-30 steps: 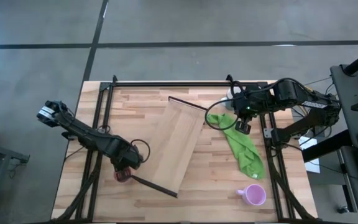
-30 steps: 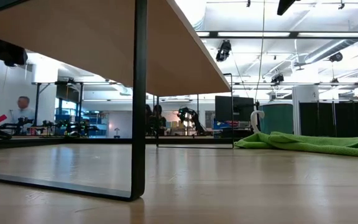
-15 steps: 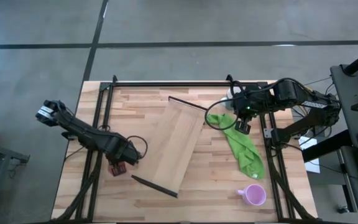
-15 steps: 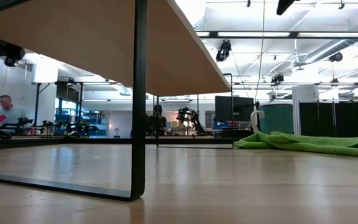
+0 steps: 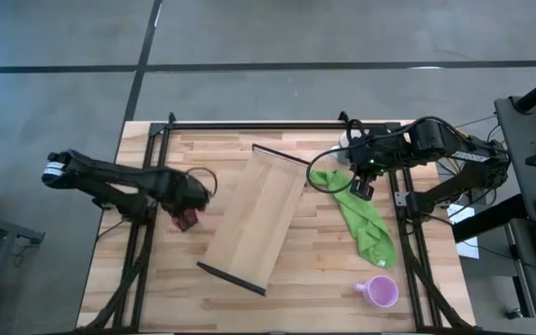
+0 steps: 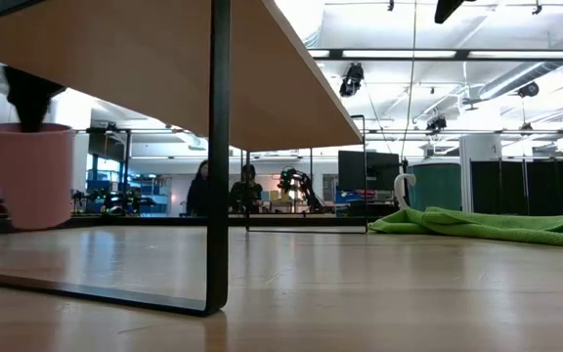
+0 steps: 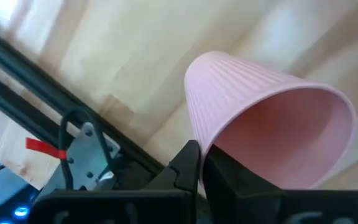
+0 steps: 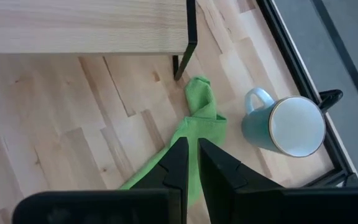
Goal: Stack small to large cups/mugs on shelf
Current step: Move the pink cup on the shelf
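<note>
While it sat low near the table's front-left a second ago, the salmon cup (image 5: pixel 185 220) is now lifted, pinched at its rim by the left gripper (image 5: pixel 187 212) beside the shelf (image 5: pixel 254 219). Three vessels are counted: this cup, a lilac mug (image 5: pixel 379 291), a pale mug (image 8: pixel 283 125). The right gripper (image 5: pixel 365 186) is nearly closed over one green cloth (image 5: pixel 361 219).

A robotics lab: beyond the desk (image 6: pixel 379 293) stand more robot arms (image 6: pixel 296 186), monitors (image 6: pixel 360 166), two people (image 6: pixel 225 188), ceiling trusses (image 6: pixel 457 56) and concrete floor (image 5: pixel 249 56).
</note>
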Tool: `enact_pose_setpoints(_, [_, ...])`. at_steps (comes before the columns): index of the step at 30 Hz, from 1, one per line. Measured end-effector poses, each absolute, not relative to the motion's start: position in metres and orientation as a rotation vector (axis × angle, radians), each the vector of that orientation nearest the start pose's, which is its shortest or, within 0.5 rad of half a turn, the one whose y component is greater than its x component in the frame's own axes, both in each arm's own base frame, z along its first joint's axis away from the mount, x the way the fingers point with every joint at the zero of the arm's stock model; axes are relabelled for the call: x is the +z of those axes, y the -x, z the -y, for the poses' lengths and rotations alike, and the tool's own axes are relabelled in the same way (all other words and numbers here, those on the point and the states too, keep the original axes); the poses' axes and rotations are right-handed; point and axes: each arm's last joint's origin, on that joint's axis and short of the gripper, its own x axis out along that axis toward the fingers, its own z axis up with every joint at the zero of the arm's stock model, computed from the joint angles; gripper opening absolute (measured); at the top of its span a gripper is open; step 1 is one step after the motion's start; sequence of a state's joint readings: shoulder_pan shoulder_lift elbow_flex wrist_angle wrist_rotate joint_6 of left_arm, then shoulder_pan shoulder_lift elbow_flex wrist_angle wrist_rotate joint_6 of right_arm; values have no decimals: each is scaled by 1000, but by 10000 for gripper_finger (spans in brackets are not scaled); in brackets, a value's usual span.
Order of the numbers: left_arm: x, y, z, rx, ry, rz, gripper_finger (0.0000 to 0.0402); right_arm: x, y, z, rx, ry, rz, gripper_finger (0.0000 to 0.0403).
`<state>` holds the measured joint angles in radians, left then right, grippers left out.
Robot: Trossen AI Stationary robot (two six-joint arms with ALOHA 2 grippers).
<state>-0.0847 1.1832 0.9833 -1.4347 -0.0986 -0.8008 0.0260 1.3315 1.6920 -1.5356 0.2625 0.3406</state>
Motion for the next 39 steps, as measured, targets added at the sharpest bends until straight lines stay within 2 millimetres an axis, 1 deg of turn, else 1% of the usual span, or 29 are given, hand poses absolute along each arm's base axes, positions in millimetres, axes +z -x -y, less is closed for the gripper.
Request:
enact_pose_setpoints(6, [272,-152,-16,767,551,-1409,0,414,-203,2,-411,-144,-1110,28])
enact_pose_setpoints(10, [273,-144,-35,866,657,-1364,0,414,-203,2,-428,-171,-1102,28])
enact_pose_setpoints(12, [272,-144,-45,897,710,-1334,0,414,-203,2,-436,-184,-1098,28])
enact_pose_setpoints(18, [265,-152,-70,826,798,-1304,0,414,-203,2,-436,-185,-1096,28])
enact_pose_setpoints(22, [259,-156,-79,855,796,-1342,0,414,-203,2,-436,-185,-1096,28])
enact_pose_setpoints(30, [244,-166,-89,763,794,-1440,0,414,-203,2,-436,-185,-1096,28])
enact_pose_setpoints(34, [240,-173,-93,749,790,-1429,0,414,-203,2,-436,-185,-1096,28])
enact_pose_setpoints(39, [235,-176,-95,729,771,-1448,0,414,-203,2,-436,-185,-1096,28])
